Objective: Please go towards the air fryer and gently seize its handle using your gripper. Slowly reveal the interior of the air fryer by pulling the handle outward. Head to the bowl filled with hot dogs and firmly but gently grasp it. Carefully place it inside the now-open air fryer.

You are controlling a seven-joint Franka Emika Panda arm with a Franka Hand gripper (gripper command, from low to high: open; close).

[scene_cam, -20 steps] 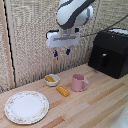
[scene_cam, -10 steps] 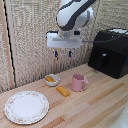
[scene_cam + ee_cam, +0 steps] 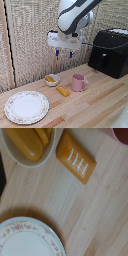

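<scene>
The bulky white arm reaches in from the upper edge of the exterior view, its wrist pointing straight down. The gripper point(image 3: 63, 53) hangs high above the surface, its two dark blue-tipped jaws spread apart, holding nothing.

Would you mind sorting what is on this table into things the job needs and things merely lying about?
For the job: air fryer, its handle, gripper, bowl with hot dogs.

Lying about: pink mug, floral plate, loose orange stick.
</scene>
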